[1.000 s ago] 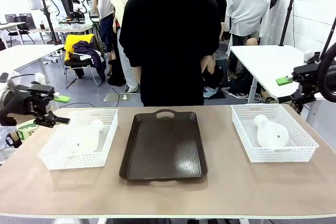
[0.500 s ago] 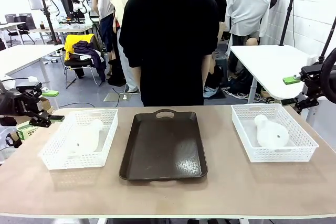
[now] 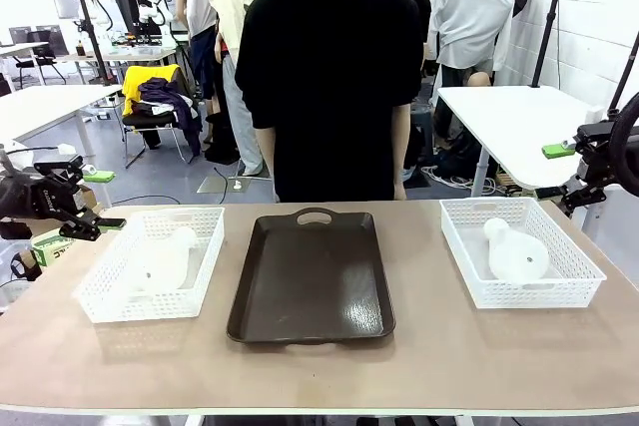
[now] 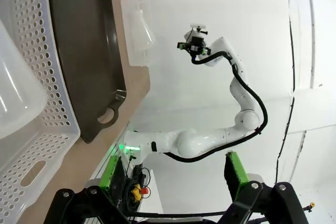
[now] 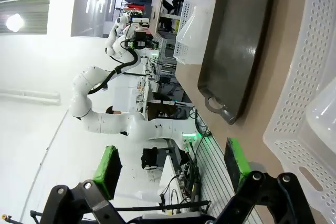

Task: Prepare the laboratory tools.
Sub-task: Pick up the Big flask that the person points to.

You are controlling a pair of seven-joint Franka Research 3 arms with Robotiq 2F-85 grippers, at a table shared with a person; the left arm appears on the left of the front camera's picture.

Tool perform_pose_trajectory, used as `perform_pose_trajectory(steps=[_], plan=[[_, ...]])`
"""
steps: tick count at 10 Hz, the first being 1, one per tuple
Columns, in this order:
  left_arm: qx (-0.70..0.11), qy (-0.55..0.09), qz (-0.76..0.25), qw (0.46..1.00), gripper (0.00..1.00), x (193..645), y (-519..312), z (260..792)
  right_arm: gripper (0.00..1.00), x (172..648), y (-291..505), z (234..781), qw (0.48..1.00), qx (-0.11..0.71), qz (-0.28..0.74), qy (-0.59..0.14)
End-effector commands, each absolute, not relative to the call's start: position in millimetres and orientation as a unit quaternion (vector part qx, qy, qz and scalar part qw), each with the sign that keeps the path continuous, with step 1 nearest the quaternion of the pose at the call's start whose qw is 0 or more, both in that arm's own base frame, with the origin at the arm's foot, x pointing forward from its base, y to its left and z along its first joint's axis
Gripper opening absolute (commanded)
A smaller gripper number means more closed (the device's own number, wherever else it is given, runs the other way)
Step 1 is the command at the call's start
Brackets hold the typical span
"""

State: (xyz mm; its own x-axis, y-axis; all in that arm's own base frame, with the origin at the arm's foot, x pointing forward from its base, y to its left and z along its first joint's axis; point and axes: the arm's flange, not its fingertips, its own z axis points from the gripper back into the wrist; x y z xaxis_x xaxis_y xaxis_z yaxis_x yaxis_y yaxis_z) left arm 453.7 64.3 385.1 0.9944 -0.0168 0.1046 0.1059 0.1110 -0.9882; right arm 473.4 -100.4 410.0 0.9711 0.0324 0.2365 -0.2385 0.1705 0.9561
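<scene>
Two frosted-white conical flasks lie on their sides. One flask (image 3: 165, 256) rests in the left white basket (image 3: 100, 306), the other flask (image 3: 514, 251) in the right white basket (image 3: 529, 298). My left gripper (image 3: 100, 200) hovers open off the table's left edge, beside and above the left basket. Off the right edge, my right gripper (image 3: 552, 172) hangs open above the right basket's far corner. In the left wrist view the gripper (image 4: 173, 182) is open and holds nothing, with its flask (image 4: 16, 93) at far left. The right wrist view shows an open gripper (image 5: 171, 169) and a flask (image 5: 325, 114) at the right edge.
A dark brown handled tray (image 3: 310, 276) lies at the table's middle between the baskets. A person in black (image 3: 324, 77) stands at the far edge, arms down. Bare tabletop (image 3: 319, 376) runs along the near edge.
My left gripper has drawn back leftward, away from the left basket. My right gripper has shifted slightly right and outward. Flasks, baskets and tray have not moved.
</scene>
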Motion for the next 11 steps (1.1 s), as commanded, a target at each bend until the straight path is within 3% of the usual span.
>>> perform_pose_trajectory(steps=[1,11], plan=[[-0.667,-0.032,-0.042,0.743,1.0,453.0,64.1,385.3,1.0,472.2,-99.2,408.7,0.762,0.637,0.089,-0.079],[-0.667,-0.032,-0.042,0.743,1.0,453.0,64.1,385.3,1.0,472.2,-99.2,408.7,0.762,0.637,0.089,-0.079]])
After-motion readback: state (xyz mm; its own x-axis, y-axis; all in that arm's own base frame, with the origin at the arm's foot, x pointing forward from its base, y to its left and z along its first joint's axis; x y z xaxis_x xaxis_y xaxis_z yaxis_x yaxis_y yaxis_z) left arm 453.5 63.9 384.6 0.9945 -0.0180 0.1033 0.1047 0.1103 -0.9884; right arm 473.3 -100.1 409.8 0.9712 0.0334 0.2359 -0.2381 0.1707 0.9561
